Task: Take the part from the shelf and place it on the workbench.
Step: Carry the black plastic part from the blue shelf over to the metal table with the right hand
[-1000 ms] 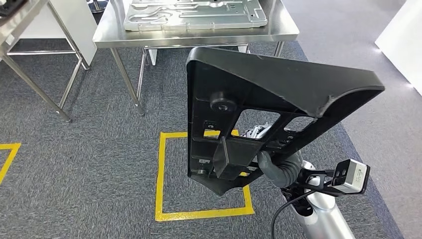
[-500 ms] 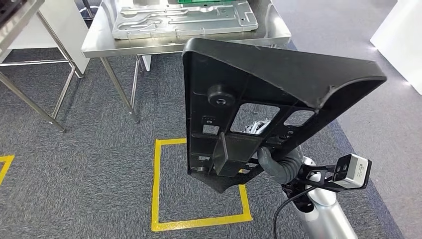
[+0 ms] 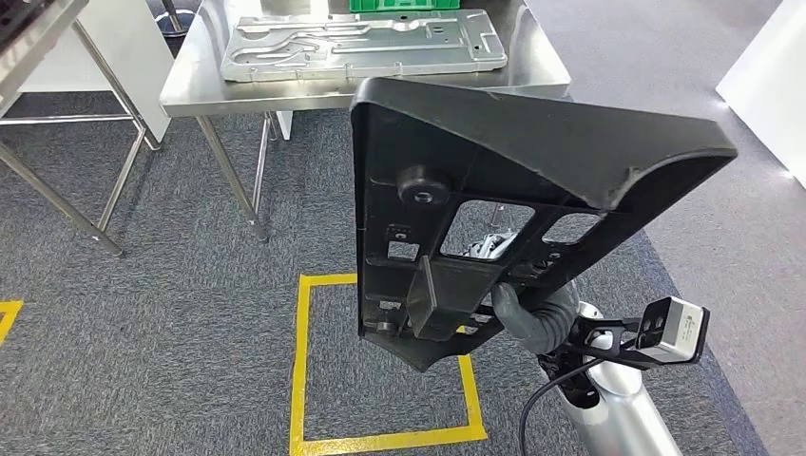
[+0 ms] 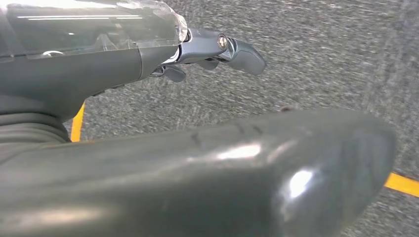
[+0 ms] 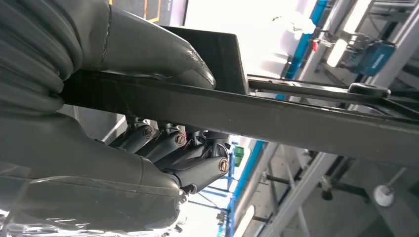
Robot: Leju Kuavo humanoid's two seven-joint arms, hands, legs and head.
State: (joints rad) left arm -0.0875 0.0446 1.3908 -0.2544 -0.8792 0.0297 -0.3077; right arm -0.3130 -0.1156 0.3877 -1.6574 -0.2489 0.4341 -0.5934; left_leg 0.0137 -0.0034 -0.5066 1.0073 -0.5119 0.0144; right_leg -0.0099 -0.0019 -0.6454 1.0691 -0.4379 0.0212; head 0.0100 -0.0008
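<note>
Open carpet (image 3: 171,313) before workbench (image 3: 190,90) (legs)

A yellow tape square (image 3: 302,361) marks the grey carpet (image 3: 143,323). A silver stamped metal plate (image 3: 361,43) lies flat, with a green crate (image 3: 404,5) just behind it

Steel workbench (image 3: 190,90) at top of head view, thin metal legs on floor. Silver stamped metal panel (image 3: 361,43) lies flat on benchtop, covers most of its width. Green crate (image 3: 399,5) edge at far side, behind panel. Second metal-legged table (image 3: 43,28) at left. Grey carpet floor (image 3: 143,313) with yellow tape square (image 3: 302,380) marked near workbench.
</note>
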